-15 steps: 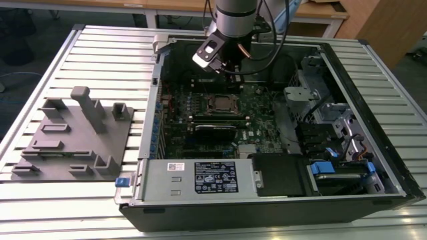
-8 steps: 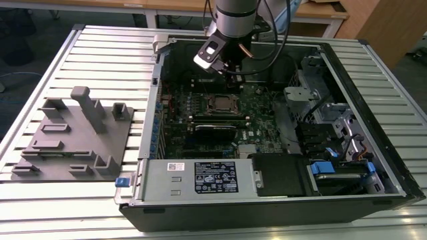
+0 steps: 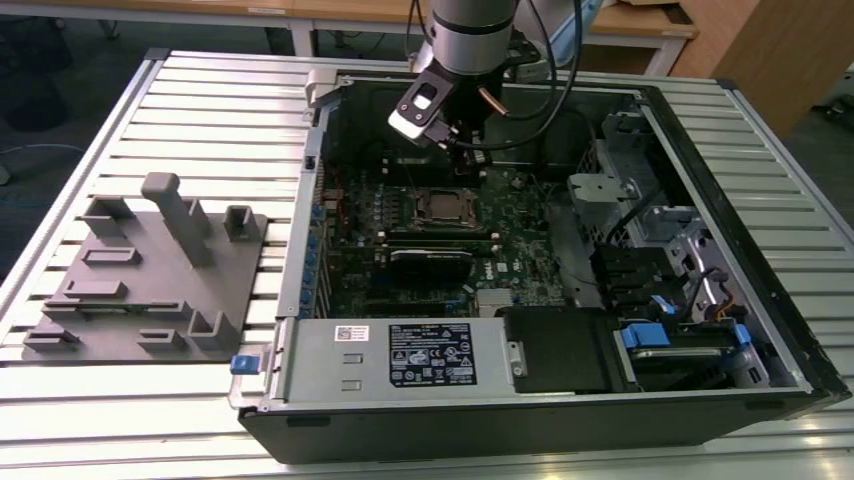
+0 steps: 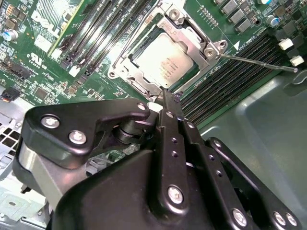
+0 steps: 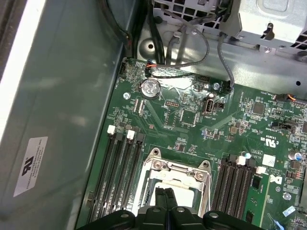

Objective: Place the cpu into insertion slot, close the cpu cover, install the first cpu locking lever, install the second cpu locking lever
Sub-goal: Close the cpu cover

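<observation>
Second wrist view: the gripper (image 4: 165, 98) has its two fingers pressed flat together w/ nothing between them, so it holds nothing. The cpu (image 4: 168, 60) already sits in the insertion slot (image 4: 122, 69). The cpu cover (image 4: 211, 48) lies down around it, w/ the dull silver chip top showing thru the square hole. The tips hang just beside the slot's edge, near one corner.

What counts most now, I think, is the thin locking lever (image 4: 254, 61). It's a long silver rod. It starts at a slot corner away from the tips & points away from the slot, across the black memory slots (image 4: 230, 81). So its long line runs out & away from the fingers, not toward them. It looks loose to me, not hooked down, but I can't be sure.

First wrist view: the fingertips (image 5: 161, 194) show shut, right over the cover's edge.

Exterior view: the gripper sits low inside the open PC case (image 3: 747, 330), a bit past the slot toward the far wall. The green board (image 3: 521, 250) is flat but crowded w/ parts, & the case walls are close, so room is tight. The slim tips should fit, I guess. The case rests on a ribbed metal table (image 3: 200, 110). A grey parts tray (image 3: 134, 300) lies well apart, on the exterior view's left.
</observation>
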`<state>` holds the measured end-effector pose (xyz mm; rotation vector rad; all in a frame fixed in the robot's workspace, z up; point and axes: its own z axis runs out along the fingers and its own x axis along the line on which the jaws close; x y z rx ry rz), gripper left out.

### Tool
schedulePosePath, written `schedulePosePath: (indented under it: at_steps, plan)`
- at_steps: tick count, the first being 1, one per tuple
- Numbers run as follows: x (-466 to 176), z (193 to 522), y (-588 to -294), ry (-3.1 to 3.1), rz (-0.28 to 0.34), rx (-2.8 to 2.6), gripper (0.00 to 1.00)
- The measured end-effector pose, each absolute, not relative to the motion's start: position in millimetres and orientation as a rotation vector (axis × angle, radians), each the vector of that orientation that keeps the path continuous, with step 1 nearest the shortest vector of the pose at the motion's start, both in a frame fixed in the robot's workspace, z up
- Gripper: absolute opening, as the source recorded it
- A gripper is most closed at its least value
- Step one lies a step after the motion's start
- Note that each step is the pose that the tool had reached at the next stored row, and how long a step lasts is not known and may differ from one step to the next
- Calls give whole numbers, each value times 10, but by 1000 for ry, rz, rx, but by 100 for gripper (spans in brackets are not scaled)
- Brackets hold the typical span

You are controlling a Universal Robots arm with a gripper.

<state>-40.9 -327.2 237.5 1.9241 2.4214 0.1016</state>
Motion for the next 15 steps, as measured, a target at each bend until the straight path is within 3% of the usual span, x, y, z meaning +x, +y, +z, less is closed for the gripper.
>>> schedulePosePath:
  at_steps: [15]
  plan:
    - [-409, 2376, -3272, 2430, 102, 1913, 10]
